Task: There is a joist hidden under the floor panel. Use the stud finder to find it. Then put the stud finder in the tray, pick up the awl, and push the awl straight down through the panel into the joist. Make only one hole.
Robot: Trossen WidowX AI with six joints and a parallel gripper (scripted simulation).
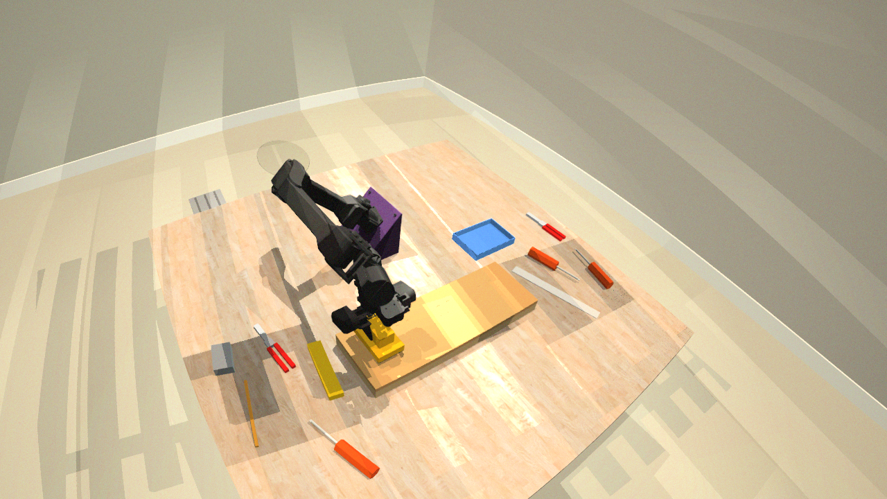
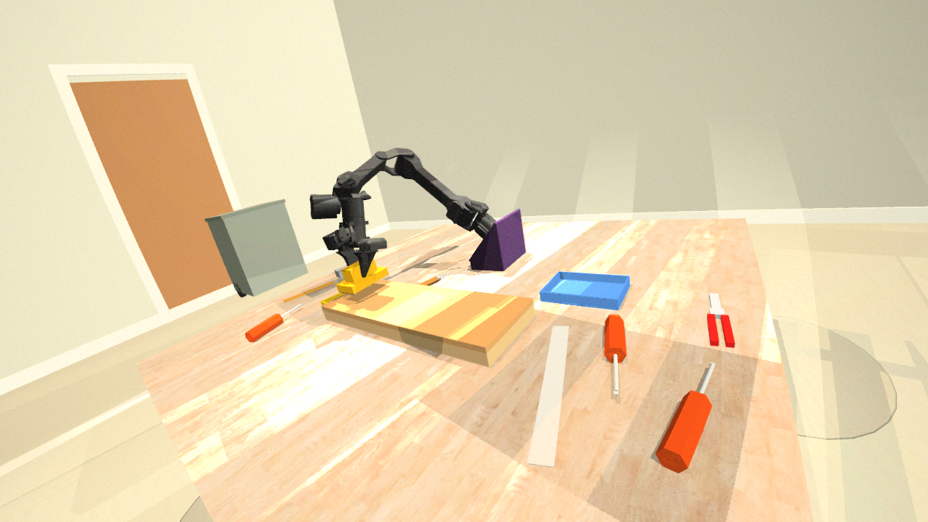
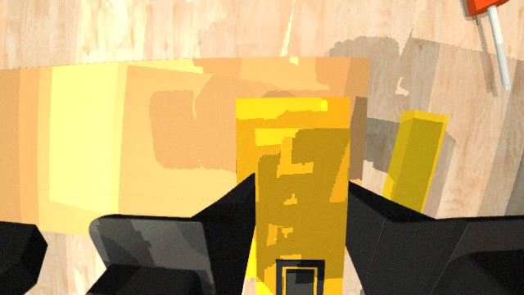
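My gripper (image 1: 373,330) (image 2: 358,269) (image 3: 291,179) is shut on the yellow stud finder (image 1: 385,350) (image 2: 373,277) (image 3: 292,112), holding it just above the floor panel (image 1: 459,310) (image 2: 454,315) (image 3: 83,135), near the panel's left end in the top view. The finder's small window (image 3: 300,283) looks dark in the wrist view. The blue tray (image 1: 496,249) (image 2: 581,299) is empty. An orange-brown handled tool (image 2: 431,280), apparently the awl, lies behind the panel in the exterior view; the arm hides it in the top view. No hole shows in the visible panel top.
A yellow bar (image 1: 325,370) (image 3: 415,160) lies beside the panel's left end. Red-handled pliers (image 1: 280,355), a grey block (image 1: 222,360), an orange stick (image 1: 250,412) and a screwdriver (image 1: 355,457) lie around it. A pale strip (image 1: 555,291) and several tools lie beyond the right end.
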